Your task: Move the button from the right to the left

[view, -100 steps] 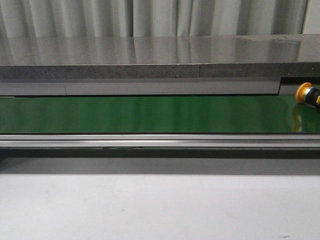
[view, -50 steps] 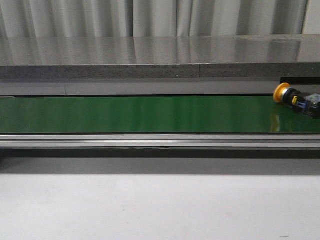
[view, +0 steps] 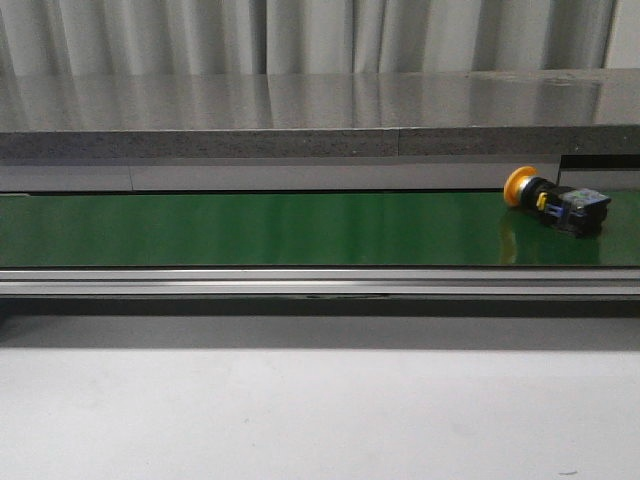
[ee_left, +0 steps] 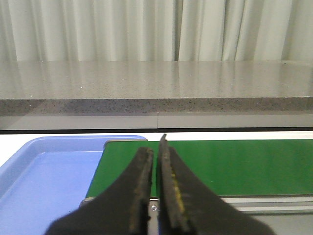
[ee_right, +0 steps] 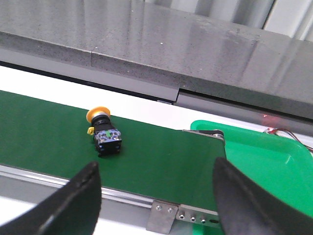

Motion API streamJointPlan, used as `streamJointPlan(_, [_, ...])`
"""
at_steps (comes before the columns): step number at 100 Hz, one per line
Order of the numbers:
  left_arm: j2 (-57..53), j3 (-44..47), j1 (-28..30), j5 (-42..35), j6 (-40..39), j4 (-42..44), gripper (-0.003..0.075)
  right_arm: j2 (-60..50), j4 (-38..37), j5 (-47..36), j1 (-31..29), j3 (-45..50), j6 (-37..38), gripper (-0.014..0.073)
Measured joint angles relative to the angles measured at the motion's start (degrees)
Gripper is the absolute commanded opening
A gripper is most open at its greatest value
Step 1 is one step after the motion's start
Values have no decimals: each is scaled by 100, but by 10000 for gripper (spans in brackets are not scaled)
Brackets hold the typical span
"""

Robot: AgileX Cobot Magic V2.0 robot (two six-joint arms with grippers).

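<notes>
Lying on its side at the belt's (view: 250, 228) right end, the button (view: 556, 203) sits untouched; right gripper (ee_right: 156, 196) gapes wide, empty; left gripper (ee_left: 156, 161) nearly closed, empty.

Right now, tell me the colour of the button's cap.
Orange-yellow; the button shows best in the right wrist view.

belt (view: 250, 228) glossy green; counter (view: 300, 110) polished speckled stone; button (view: 556, 203) w/ plastic cap.

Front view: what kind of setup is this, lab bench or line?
Likely a mock conveyor sorting cell: a green belt carrying a button, a blue tray at one end, a green bin at the other.
</notes>
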Motion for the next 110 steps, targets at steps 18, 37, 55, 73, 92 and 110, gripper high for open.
streamJointPlan(18, [0, 0, 0, 0, 0, 0, 5, -354, 9, 152, 0, 105, 0, 295])
streamJointPlan(37, [0, 0, 0, 0, 0, 0, 5, -369, 9, 197, 0, 114, 0, -4])
streamJointPlan(55, [0, 0, 0, 0, 0, 0, 5, -369, 9, 200, 0, 114, 0, -68])
streamJointPlan(73, [0, 0, 0, 0, 0, 0, 5, -369, 9, 209, 0, 114, 0, -68])
streamJointPlan(92, [0, 0, 0, 0, 0, 0, 5, -369, 9, 209, 0, 114, 0, -68])
streamJointPlan(110, [0, 0, 0, 0, 0, 0, 5, -369, 9, 209, 0, 114, 0, -68])
